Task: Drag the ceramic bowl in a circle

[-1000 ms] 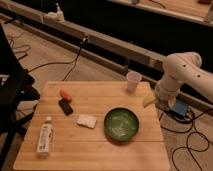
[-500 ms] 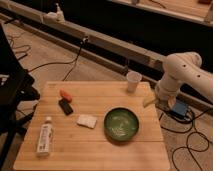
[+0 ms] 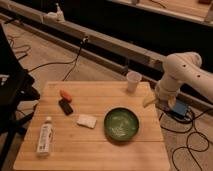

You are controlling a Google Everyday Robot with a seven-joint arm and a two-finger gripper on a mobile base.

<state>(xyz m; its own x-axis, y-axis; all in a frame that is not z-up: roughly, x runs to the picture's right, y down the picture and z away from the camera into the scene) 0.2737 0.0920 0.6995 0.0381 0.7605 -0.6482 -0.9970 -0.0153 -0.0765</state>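
**Green bowl sits untouched on the table; gripper hangs free at the right edge**

A wooden table (image 3: 100,155) fills the lower half of the view. The robot's white arm (image 3: 182,75) bends down beside the table's right edge. The ceramic bowl (image 3: 122,124), glossy green with a paler inside, stands upright on the table's right half, toward the near side. A white bottle (image 3: 45,139) lies flat near the left front corner. A small white cup (image 3: 133,81) stands at the far edge, well apart from the bowl. The gripper (image 3: 148,101) hovers at the right edge, between cup and bowl, released and grasping nothing, clear of the bowl's rim. A blue box (image 3: 179,111) rests on the floor under the arm. A white block (image 3: 87,121) lies just left of the bowl. Further left lie a black object (image 3: 65,106) and, just behind it, an orange object (image 3: 65,94).
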